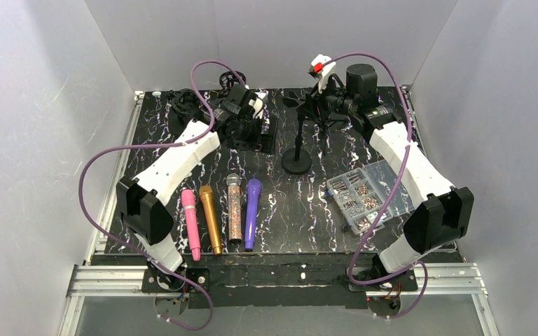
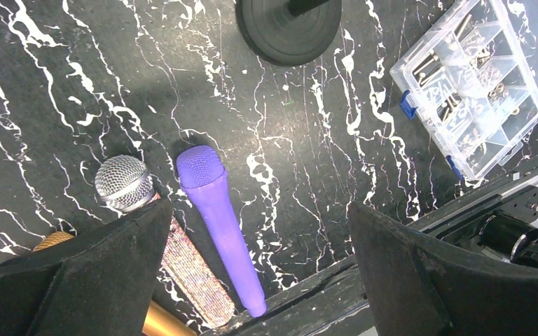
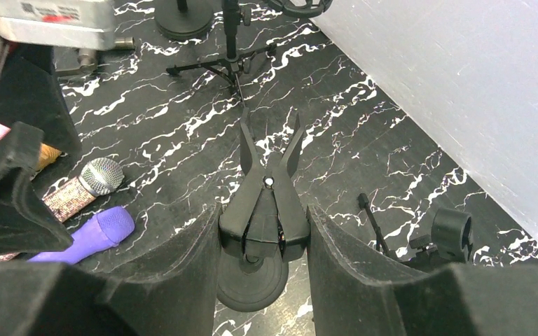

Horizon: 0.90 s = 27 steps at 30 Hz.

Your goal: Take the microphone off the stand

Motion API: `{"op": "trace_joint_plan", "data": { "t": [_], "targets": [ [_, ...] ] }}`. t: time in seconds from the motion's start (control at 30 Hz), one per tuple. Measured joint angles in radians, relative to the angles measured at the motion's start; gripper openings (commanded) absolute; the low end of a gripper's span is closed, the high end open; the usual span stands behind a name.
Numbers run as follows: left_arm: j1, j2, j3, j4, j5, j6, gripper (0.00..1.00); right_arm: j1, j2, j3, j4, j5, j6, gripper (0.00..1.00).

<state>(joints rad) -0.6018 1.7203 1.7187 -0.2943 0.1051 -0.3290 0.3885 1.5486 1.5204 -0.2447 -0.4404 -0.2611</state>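
Mics lie in a row on the tabletop (image 1: pixel 301 224) near its front edge: a pink mic (image 1: pixel 191 224), a gold mic (image 1: pixel 210 218), a glitter mic (image 1: pixel 234 210) with a silver mesh head, and a purple mic (image 1: pixel 251 213) at the right end. All four heads point toward the back wall. The purple mic lies flat just beside the glitter mic, well apart from the stand (image 1: pixel 298 143).

The left gripper (image 1: pixel 252 133) hovers over the tabletop near the row, jaws spread wide and holding nothing. In the left wrist view, the purple mic (image 2: pixel 217 224) shows between that gripper's (image 2: pixel 258 210) fingers, down on the surface, with the glitter mic (image 2: pixel 122 182) to its left. The stand's round base (image 2: pixel 291 28) sits at the top of that view.

The stand is upright on its round base near the middle of the tabletop. The right gripper (image 1: pixel 333 98) is at the top of the stand. In the right wrist view, that gripper (image 3: pixel 265 217) is closed on the stand's black clip (image 3: pixel 266 203), one finger pressed against each side, with the base showing below.

A clear plastic box (image 1: pixel 357 196) of small hardware sits to the right of the stand.
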Motion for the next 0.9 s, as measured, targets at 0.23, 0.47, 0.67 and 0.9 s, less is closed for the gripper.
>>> {"op": "trace_joint_plan", "data": {
  "t": [0.23, 0.47, 0.67, 0.9],
  "targets": [
    [0.037, -0.016, 0.001, -0.004, 0.014, -0.005, 0.98, 0.000, 0.049, 0.074, -0.047, 0.001, 0.003, 0.46],
    [0.064, -0.016, 0.003, -0.004, 0.026, -0.019, 0.98, 0.000, 0.065, 0.101, -0.074, 0.001, 0.011, 0.57],
    [0.076, -0.016, 0.010, -0.003, 0.038, -0.031, 0.98, 0.000, 0.064, 0.101, -0.083, 0.002, 0.017, 0.65],
    [0.077, -0.016, 0.010, -0.003, 0.042, -0.032, 0.98, 0.005, 0.064, 0.101, -0.098, 0.016, 0.020, 0.83]
  ]
}}
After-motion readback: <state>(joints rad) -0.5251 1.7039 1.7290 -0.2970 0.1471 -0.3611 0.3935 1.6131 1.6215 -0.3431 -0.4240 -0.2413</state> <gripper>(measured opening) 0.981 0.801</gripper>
